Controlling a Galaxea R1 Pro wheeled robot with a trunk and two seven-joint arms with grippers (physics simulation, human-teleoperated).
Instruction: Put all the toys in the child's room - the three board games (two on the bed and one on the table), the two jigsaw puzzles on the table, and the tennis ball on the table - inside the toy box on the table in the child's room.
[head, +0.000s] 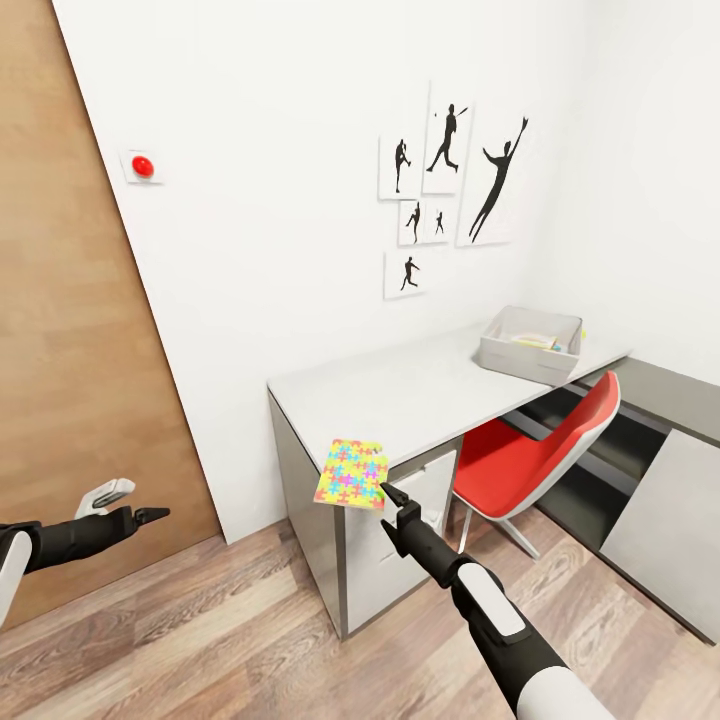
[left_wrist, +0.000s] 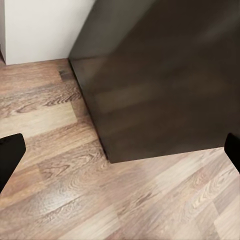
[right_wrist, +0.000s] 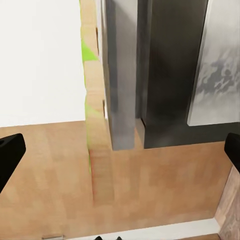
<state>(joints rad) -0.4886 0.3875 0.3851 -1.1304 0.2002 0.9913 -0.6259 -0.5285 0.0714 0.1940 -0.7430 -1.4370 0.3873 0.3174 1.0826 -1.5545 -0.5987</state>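
My right gripper (head: 386, 492) is open around a jigsaw puzzle (head: 350, 473) that lies on the near corner of the white table (head: 400, 392), jutting over its edge. The puzzle is a thin square of yellow, green, pink and blue pieces. In the right wrist view the jigsaw puzzle (right_wrist: 95, 150) stands edge-on between the fingertips. The light-grey toy box (head: 528, 358) sits at the table's far end. Flat pale things lie inside it, and I cannot tell which toys they are. My left gripper (head: 135, 506) hangs open and empty over the floor at the left. The bed is out of view.
A red chair (head: 530, 460) is tucked under the table below the toy box. A low cabinet with a dark grey top (head: 672, 388) runs along the right wall. A brown door (head: 60, 350) fills the left. Wood floor (head: 200, 620) lies open between me and the table.
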